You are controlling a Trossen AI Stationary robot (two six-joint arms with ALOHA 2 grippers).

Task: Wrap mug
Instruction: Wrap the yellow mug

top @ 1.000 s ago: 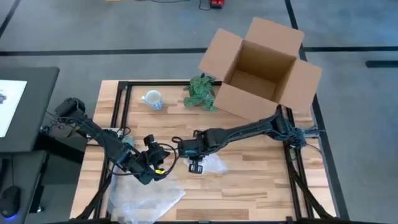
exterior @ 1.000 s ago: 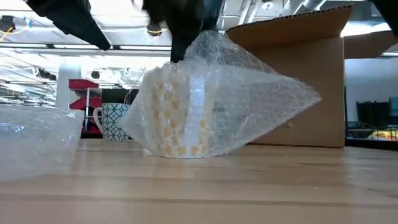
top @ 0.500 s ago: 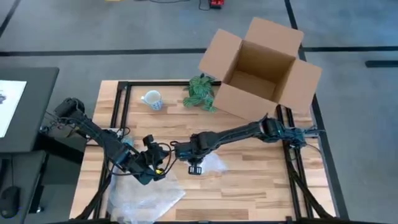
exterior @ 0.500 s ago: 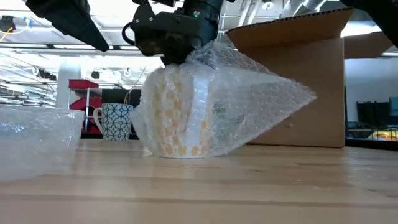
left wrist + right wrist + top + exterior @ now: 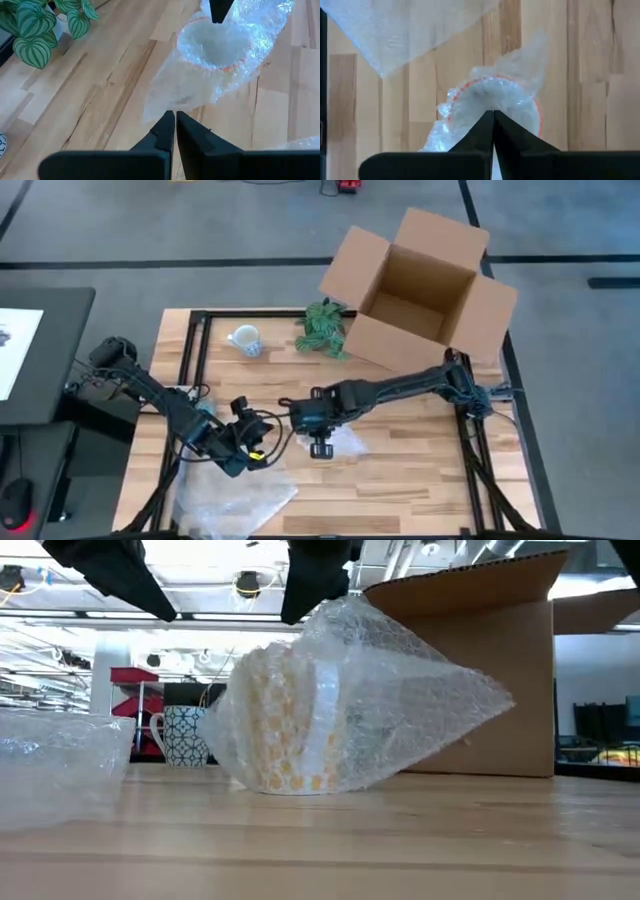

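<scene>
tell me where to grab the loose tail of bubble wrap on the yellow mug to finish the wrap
Take the bubble wrap by its tapered free end, coming from that open side, away from the mug. That end sticks out past the upright mug, so fingers could probably close on it without knocking the mug. The right gripper hangs shut above the mug; the left gripper waits shut nearby.

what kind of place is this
Probably a robot lab or workshop in a large open hall: a wooden table on a grey floor, an open cardboard box, and ceiling lights and red racks behind.
</scene>
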